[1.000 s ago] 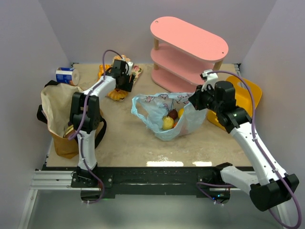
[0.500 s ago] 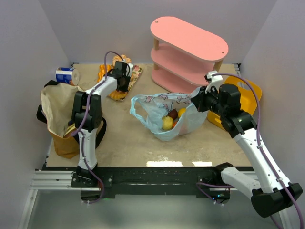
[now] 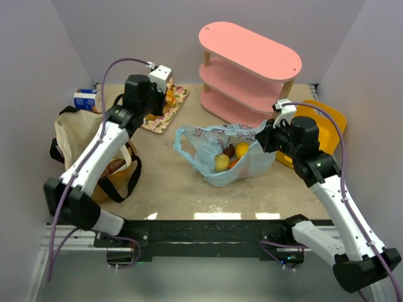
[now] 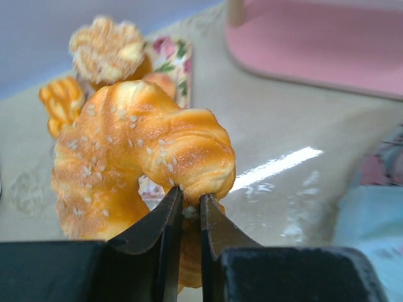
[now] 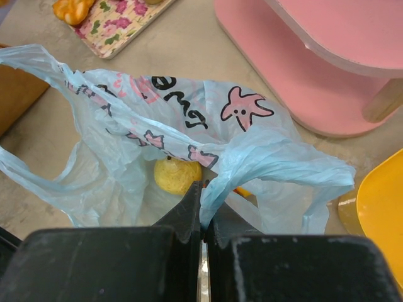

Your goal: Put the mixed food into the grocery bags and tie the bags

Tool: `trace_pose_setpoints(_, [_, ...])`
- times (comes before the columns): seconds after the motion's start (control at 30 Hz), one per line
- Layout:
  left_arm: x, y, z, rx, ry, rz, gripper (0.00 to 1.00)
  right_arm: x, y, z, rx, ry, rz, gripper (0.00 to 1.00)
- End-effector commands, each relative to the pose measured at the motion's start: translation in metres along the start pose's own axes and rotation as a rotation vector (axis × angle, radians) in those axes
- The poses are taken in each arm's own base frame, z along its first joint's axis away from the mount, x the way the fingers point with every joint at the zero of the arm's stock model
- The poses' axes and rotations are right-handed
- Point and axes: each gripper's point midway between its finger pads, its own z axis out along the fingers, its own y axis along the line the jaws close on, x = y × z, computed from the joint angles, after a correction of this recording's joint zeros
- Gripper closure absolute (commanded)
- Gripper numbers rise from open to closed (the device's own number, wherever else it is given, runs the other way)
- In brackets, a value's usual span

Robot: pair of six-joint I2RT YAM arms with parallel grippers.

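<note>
A golden twisted bread with sesame seeds (image 4: 138, 151) hangs off the table, pinched at its lower edge by my shut left gripper (image 4: 191, 198). In the top view that gripper (image 3: 156, 104) hovers over the floral tray (image 3: 165, 116). The light-blue plastic bag (image 3: 220, 157) lies mid-table with its mouth open and small fruits (image 3: 221, 162) inside. My right gripper (image 5: 203, 217) is shut on a gathered fold of the bag's rim (image 5: 252, 173), just above a yellow fruit (image 5: 177, 175). The tan canvas tote (image 3: 69, 135) stands open at the left, under the left arm.
A cupcake (image 4: 107, 50) and a small orange bread (image 4: 62, 100) remain on the floral tray. A pink three-tier shelf (image 3: 249, 63) stands at the back. A yellow basket (image 3: 324, 123) sits behind my right arm. A blue-and-white can (image 3: 85, 99) stands beyond the tote.
My left gripper shut on the twisted bread at the tray, and the arm lifted it and drew back. My right gripper shifted slightly right, still holding the bag's rim.
</note>
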Motion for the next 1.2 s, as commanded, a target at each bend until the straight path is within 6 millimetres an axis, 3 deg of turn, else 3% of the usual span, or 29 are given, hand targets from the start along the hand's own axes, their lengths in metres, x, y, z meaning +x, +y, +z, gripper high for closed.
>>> trace_pose_setpoints(0.0, [-0.063, -0.089, -0.094, 0.373, -0.294, 0.145, 0.95, -0.004, -0.009, -0.007, 0.053, -0.026, 0.000, 1.00])
trace_pose_setpoints(0.1, [-0.071, -0.152, -0.155, 0.694, -0.391, 0.242, 0.95, -0.004, -0.010, -0.010, 0.060, -0.030, -0.001, 1.00])
trace_pose_setpoints(0.17, [-0.065, -0.181, -0.187, 0.880, -0.417, 0.263, 0.95, -0.005, -0.012, -0.011, 0.071, -0.031, -0.002, 1.00])
trace_pose_setpoints(0.23, [-0.056, -0.203, -0.205, 1.011, -0.397, 0.264, 0.95, -0.007, -0.014, -0.013, 0.084, -0.036, -0.008, 1.00])
trace_pose_setpoints(0.33, [-0.032, -0.238, -0.218, 1.168, -0.326, 0.286, 0.94, -0.009, -0.016, -0.017, 0.103, -0.034, -0.012, 1.00])
trace_pose_setpoints(0.37, [-0.018, -0.254, -0.215, 1.214, -0.277, 0.294, 0.94, -0.012, -0.016, -0.019, 0.105, -0.042, -0.013, 1.00])
trace_pose_setpoints(0.47, [0.004, -0.275, -0.209, 1.317, -0.198, 0.287, 0.94, -0.014, -0.016, -0.024, 0.111, -0.051, -0.012, 1.00])
trace_pose_setpoints(0.57, [0.014, -0.286, -0.201, 1.374, -0.167, 0.275, 0.96, -0.015, -0.016, -0.029, 0.112, -0.056, -0.009, 1.00])
trace_pose_setpoints(0.77, [0.023, -0.295, -0.163, 1.342, -0.105, 0.274, 0.97, -0.018, -0.013, -0.040, 0.107, -0.069, -0.008, 1.00])
trace_pose_setpoints(1.17, [0.025, -0.298, -0.106, 1.303, -0.052, 0.168, 0.97, -0.014, -0.009, -0.057, 0.096, -0.077, -0.010, 1.00])
